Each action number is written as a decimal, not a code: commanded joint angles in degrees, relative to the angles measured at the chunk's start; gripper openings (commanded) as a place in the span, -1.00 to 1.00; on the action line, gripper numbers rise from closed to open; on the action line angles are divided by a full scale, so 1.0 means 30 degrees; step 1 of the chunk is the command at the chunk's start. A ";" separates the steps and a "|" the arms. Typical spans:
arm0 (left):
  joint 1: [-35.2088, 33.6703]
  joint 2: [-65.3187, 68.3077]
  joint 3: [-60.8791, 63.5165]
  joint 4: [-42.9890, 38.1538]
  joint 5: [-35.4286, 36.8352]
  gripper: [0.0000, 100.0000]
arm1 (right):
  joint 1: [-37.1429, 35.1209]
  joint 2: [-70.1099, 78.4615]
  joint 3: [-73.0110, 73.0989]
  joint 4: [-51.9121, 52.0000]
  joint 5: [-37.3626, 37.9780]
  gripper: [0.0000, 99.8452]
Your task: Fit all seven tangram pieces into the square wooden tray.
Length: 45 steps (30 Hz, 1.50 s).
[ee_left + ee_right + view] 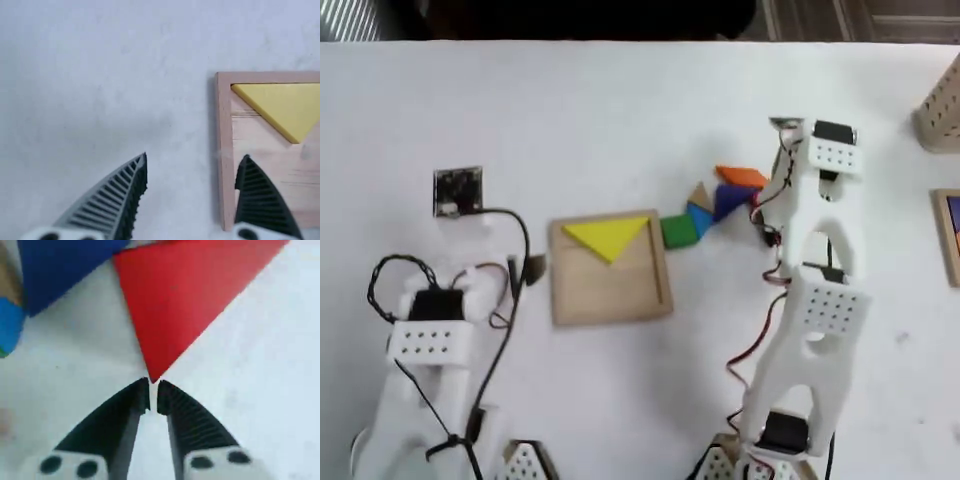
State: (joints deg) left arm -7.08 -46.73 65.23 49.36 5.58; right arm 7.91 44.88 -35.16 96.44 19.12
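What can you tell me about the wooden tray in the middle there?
The wooden tray is a shallow square of pale wood with a raised rim, lying flat on the white table, slightly turned. A yellow triangle lies inside against its far rim; the rest of its floor is bare. A green piece sits outside one far corner. The open left gripper straddles its left rim.
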 commanded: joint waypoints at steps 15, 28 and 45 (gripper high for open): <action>-0.0073 -0.0484 -0.0147 -0.0381 -0.0176 -0.43 | 0.0073 -0.3619 -0.0205 -0.3150 -0.0586 -0.71; -0.0073 -0.0513 -0.0147 -0.0381 -0.0176 -0.52 | -0.0689 0.0542 -0.0352 -1.1883 -0.1231 -0.97; 0.0659 -0.0513 -0.0147 -0.0791 -0.2286 -0.93 | 0.1040 0.0894 -0.0322 -0.4674 0.2432 -0.96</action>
State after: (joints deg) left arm -6.37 -46.73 65.23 48.31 -0.66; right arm 8.79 48.66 -35.34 77.98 25.89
